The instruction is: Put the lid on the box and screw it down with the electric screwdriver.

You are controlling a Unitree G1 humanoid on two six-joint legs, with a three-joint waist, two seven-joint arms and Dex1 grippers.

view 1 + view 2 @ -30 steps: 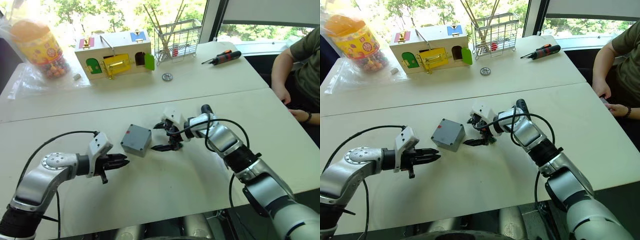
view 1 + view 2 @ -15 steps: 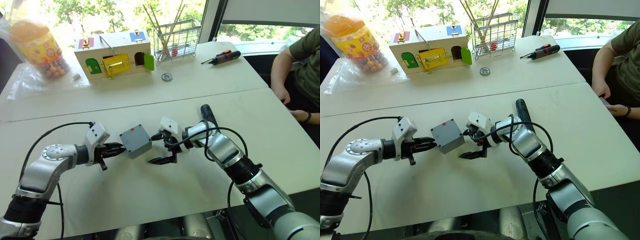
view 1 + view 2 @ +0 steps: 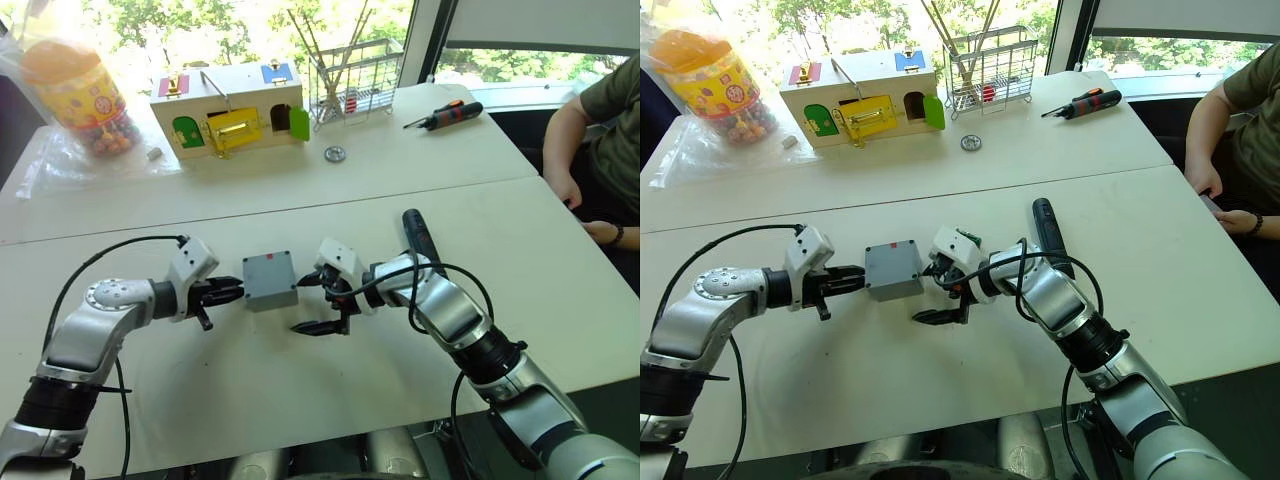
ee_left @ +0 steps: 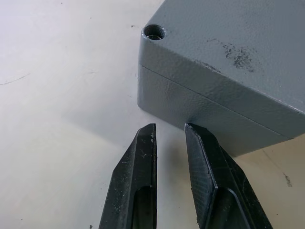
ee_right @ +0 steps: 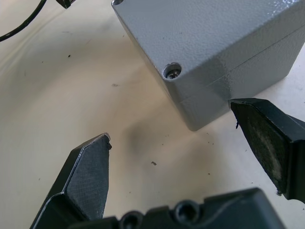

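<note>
The grey box point(image 3: 271, 296) stands in the middle of the near table with the lid point(image 3: 269, 268) seated on it; a seam shows between them. One corner hole point(image 5: 172, 71) holds a screw head. My left gripper point(image 3: 233, 292) is shut, its tips at the box's left wall, nothing between them. My right gripper point(image 3: 311, 305) is open just right of the box; one fingertip point(image 5: 239, 108) is close to its corner. The electric screwdriver point(image 3: 417, 235) lies on the table behind my right arm.
On the far table are a white toy house point(image 3: 228, 110), a wire basket point(image 3: 350, 75), an orange-and-black screwdriver point(image 3: 445, 115), a candy jar point(image 3: 75, 90) and a small metal ring point(image 3: 334, 153). A person's arm point(image 3: 590, 150) is at the right edge.
The box has turned square to me and shifted slightly. My left gripper has moved forward up to its left wall. My right gripper has moved left and nearer, beside the box.
</note>
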